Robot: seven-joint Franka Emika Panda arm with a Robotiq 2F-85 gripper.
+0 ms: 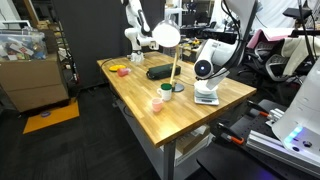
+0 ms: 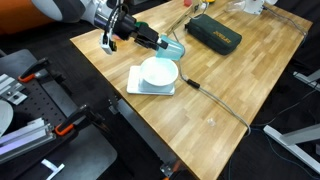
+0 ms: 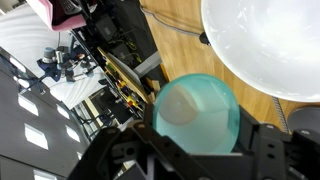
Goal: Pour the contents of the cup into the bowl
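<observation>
Claw [image 2: 158,42] was clamped on the cup [image 2: 173,46], with fingers [image 3: 118,152] on either side of its wall in the wrist view. The cup [image 3: 197,112] showed a round teal end to the wrist camera. A pale patch lay inside, but the contents could not be made out.

The cup hung just beside the far rim of the bowl [image 2: 159,72]. It was held clear of the wood. The bowl [image 3: 262,45] showed a plain white interior. It rested on a flat square white slab [image 2: 138,86] near the table's front edge.

The table [image 2: 235,80] had a butcher-block wood top, with a broad bare stretch beyond the slab. A black case [image 2: 213,33] lay well apart, toward the far edge.

In an exterior view, a pink cup [image 1: 156,103] and a white cup [image 1: 166,90] stood close together mid-table under a desk lamp [image 1: 166,35]. The room was a lab space, with a cardboard box [image 1: 35,80] on the dark floor.
</observation>
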